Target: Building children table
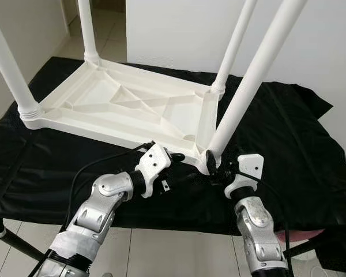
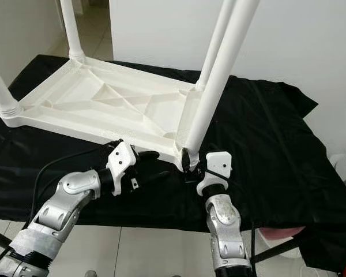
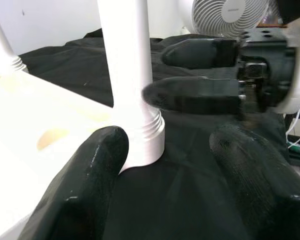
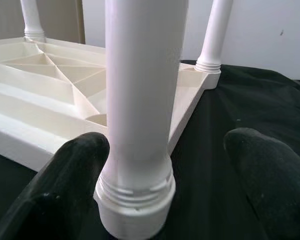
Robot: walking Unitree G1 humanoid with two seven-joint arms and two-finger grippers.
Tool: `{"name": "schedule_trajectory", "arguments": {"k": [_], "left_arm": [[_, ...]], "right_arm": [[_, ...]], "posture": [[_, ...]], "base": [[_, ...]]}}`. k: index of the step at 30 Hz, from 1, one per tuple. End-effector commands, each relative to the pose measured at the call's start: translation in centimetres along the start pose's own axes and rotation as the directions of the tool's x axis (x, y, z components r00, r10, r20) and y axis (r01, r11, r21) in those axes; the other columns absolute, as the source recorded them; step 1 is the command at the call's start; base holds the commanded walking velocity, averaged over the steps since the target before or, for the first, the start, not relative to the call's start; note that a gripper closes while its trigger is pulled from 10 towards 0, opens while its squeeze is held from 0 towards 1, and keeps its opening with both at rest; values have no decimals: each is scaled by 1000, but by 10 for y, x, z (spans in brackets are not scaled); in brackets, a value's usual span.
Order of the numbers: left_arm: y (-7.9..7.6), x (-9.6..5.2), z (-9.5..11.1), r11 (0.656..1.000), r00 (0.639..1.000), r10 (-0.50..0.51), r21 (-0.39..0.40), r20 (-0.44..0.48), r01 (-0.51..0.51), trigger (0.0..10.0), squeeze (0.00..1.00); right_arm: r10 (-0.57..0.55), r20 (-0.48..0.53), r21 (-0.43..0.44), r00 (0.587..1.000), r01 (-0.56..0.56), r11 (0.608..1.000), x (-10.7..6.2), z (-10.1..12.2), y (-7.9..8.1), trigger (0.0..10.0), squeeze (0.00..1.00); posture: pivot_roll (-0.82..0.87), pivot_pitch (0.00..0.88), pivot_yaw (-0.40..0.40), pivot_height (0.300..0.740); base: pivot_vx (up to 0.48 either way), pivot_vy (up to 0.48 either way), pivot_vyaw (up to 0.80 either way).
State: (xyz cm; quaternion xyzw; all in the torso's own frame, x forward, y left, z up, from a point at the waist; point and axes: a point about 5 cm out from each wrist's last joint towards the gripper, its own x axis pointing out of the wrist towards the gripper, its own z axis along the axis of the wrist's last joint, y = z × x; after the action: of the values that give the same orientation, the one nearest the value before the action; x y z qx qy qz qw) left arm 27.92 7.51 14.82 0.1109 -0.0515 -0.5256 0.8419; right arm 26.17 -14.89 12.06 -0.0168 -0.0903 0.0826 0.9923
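A white plastic children table (image 1: 127, 101) lies upside down on a black cloth, with its legs pointing up. The leg (image 1: 248, 81) at the corner nearest me stands in its socket, threaded collar at the base. My right gripper (image 1: 214, 167) is open and straddles that leg's base (image 4: 140, 100), one finger close against it and the other well apart. My left gripper (image 1: 181, 167) is also open, held above the cloth just left of the same corner. In the left wrist view the leg (image 3: 125, 60) rises beyond one finger, with the right gripper's fingers (image 3: 200, 95) across from it.
The black cloth (image 1: 288, 144) covers a low surface whose front edge runs just under my arms. Pale tiled floor (image 1: 161, 248) lies below. A white wall stands behind the table. A white fan (image 3: 230, 15) stands off to the right.
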Motion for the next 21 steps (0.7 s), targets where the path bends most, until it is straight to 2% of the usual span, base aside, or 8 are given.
{"name": "schedule_trajectory", "arguments": {"k": [1, 10, 11, 12, 16, 17, 18, 21], "left_arm": [[1, 0, 2, 1000, 1000, 19, -3, 7, -19, 10000, 0], [7, -8, 5, 1000, 1000, 30, 3, 0, -30, 10000, 0], [7, -10, 6, 999, 1000, 31, 6, -2, -31, 10000, 24], [7, -12, 6, 999, 999, 35, 8, -4, -34, 10000, 78], [8, -14, 7, 999, 999, 43, 12, -8, -43, 10000, 176], [9, -16, 8, 998, 999, 53, 22, -10, -53, 10000, 27], [9, -18, 8, 997, 998, 64, 35, -12, -63, 10000, 0], [9, -20, 10, 996, 997, 75, 46, -12, -74, 10000, 0]], "right_arm": [[15, 11, 8, 1000, -15, 1000, -1, 3, 1, 10000, 0], [117, -2, 7, 993, -117, 993, -11, 4, 5, 9098, 0], [129, 0, 9, 992, -129, 992, -11, 4, 6, 2353, 0], [155, 0, 18, 988, -155, 988, -11, 5, 9, 0, 0], [193, -3, 29, 981, -193, 981, -13, 6, 13, 0, 0], [229, -10, 33, 973, -228, 973, -13, 6, 17, 39, 0], [264, -22, 52, 964, -262, 964, -13, 4, 21, 10000, 0], [314, -26, 62, 949, -312, 948, -13, 4, 26, 10000, 0]], "posture": [[-26, 4, -81, 740], [-16, 20, -81, 740], [-12, 21, -83, 740], [-9, 24, -84, 740], [1, 28, -92, 740], [4, 30, -94, 740], [8, 32, -99, 740], [10, 33, -101, 740]], "base": [[0, 0, 0], [0, 0, 0], [0, 0, 0], [0, 0, 0], [0, 0, 0], [0, 0, 0], [0, 0, 0], [0, 0, 0]]}}
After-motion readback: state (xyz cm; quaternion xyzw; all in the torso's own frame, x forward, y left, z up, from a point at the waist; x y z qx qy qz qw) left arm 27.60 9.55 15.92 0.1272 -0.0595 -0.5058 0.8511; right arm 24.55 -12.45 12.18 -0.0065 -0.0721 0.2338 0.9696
